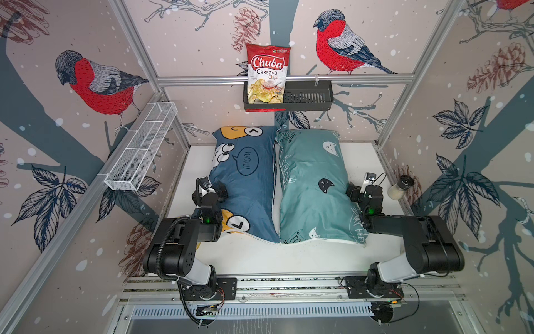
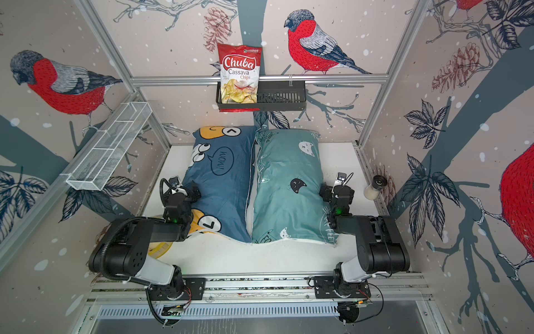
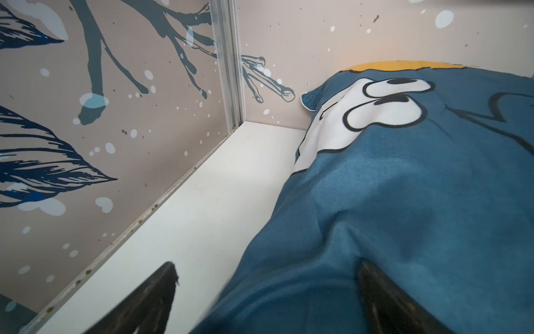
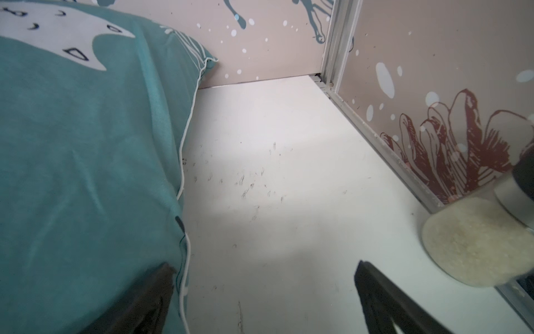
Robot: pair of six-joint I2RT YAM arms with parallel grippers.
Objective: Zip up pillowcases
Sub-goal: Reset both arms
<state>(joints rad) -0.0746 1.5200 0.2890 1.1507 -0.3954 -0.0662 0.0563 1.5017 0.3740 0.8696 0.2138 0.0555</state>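
While blue case and teal case run up the frame, left gripper straddles blue's left edge and right gripper teal's right edge; both spread, empty.

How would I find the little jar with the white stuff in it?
Start at the teal pillowcase with cat faces, on the white table. Go past its outer edge toward the side wall. There sits the small clear jar, the only thing with a dark lid and pale grains.

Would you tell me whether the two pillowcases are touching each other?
Touching: both top views show the blue pillowcase and teal pillowcase meeting at their near corners.
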